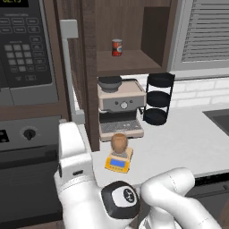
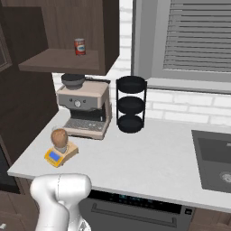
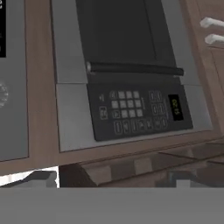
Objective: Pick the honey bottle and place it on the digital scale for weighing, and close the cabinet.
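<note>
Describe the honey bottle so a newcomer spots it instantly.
Find the beige espresso machine on the white counter. Just in front sits a small yellow-orange digital scale, and the rounded amber-brown honey bottle stands on it. The red can is up on the cabinet shelf.

Rendered pics, flat even light, no clear source, no glare. Both base views moderately bright; counter (image 2: 153, 153) pale and evenly lit w/ only a soft shadow by the espresso machine (image 1: 120, 105). Cabinet (image 1: 129, 40) interior darker toward the back. Hand view dimmer, low-res, soft: microwave (image 3: 131, 109) keypad labels unreadable. Edges coarse, jagged throughout; window blinds (image 2: 198, 36) show faint banding. No lens distortion at frame edges.
</note>
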Available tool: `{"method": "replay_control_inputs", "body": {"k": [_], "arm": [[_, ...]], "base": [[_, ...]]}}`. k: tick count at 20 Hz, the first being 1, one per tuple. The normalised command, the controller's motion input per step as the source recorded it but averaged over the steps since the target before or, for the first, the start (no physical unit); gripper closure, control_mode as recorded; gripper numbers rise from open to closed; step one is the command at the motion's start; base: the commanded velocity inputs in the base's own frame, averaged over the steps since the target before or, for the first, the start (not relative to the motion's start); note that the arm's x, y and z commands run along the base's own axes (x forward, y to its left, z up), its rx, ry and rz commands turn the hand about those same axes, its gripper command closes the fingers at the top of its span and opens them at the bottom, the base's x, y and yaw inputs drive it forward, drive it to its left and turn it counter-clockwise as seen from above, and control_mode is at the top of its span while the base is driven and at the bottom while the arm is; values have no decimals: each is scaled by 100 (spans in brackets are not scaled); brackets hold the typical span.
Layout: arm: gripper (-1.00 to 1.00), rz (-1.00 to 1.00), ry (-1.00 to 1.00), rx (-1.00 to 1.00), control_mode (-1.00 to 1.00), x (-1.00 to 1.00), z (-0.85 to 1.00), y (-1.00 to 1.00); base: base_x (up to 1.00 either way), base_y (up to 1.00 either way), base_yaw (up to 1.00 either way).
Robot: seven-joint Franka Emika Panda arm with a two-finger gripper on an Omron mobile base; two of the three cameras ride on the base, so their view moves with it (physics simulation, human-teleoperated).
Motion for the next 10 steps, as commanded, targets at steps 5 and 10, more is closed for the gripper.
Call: {"method": "replay_control_inputs", "body": {"k": [5, 10], "arm": [[-100, -6, 26, 0, -100, 13, 19, -21], [-100, -5, 16, 1, -100, 0, 8, -48]], "base": [[0, 0, 0], [0, 0, 0]]}}
